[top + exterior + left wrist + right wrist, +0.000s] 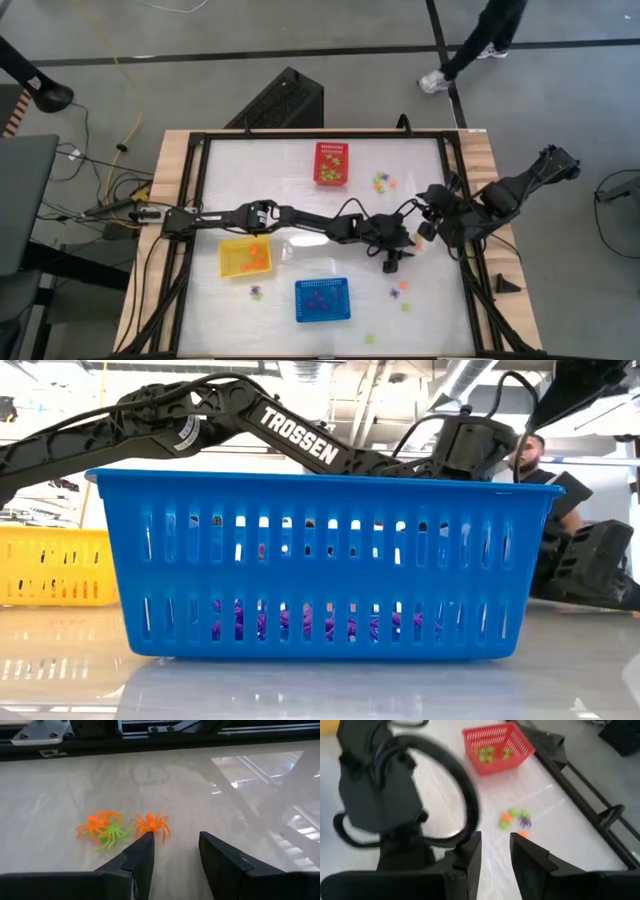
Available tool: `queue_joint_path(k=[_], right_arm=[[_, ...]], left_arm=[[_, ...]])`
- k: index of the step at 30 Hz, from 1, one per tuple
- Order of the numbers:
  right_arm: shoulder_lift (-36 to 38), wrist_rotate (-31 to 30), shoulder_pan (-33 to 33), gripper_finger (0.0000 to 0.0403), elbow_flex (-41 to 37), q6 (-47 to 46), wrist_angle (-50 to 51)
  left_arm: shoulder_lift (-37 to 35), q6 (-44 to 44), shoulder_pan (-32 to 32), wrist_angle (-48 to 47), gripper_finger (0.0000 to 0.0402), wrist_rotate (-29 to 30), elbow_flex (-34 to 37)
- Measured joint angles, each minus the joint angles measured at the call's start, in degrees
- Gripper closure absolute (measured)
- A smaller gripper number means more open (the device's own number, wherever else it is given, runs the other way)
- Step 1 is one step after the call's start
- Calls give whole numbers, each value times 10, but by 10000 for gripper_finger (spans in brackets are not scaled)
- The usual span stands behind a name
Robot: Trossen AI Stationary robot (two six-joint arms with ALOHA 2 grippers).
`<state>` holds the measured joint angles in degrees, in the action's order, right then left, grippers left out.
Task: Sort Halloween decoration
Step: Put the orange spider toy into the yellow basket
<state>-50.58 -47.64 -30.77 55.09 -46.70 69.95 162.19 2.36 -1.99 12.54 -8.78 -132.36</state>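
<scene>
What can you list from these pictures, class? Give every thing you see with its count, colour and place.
red basket: one, red, far middle of the table, green trinkets inside
yellow basket: one, yellow, near left, orange trinkets inside
blue basket: one, blue, near middle, purple trinkets inside
loose trinkets: several, orange, green and purple, scattered right of the red basket and along the near edge
spider trinkets: three, two orange and one green, just ahead of the left pincer
table: one, pale glossy top, dark frame
person: one, walking beyond the table
left pincer: open, empty, reaching to right of centre
right pincer: partly open, empty, beside the left arm
</scene>
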Motion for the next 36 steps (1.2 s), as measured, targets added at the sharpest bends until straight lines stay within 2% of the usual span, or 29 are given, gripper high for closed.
queue_joint_path(k=[5, 10, 17, 27, 36], right_arm=[[3, -7, 1, 269, 0, 0, -4], [3, -7, 1, 269, 0, 0, -4], [3, -7, 1, 269, 0, 0, -3], [2, -7, 2, 269, -1, 17, -18], [2, -11, 2, 269, -1, 67, -61]], left_arm=[[1, 28, -8, 10, 255, 36, 1], [1, 32, -13, 14, 255, 42, 1], [1, 40, -17, 76, 255, 78, 1], [2, 25, -9, 4, 255, 52, 1], [2, -5, 5, 3, 255, 45, 0]])
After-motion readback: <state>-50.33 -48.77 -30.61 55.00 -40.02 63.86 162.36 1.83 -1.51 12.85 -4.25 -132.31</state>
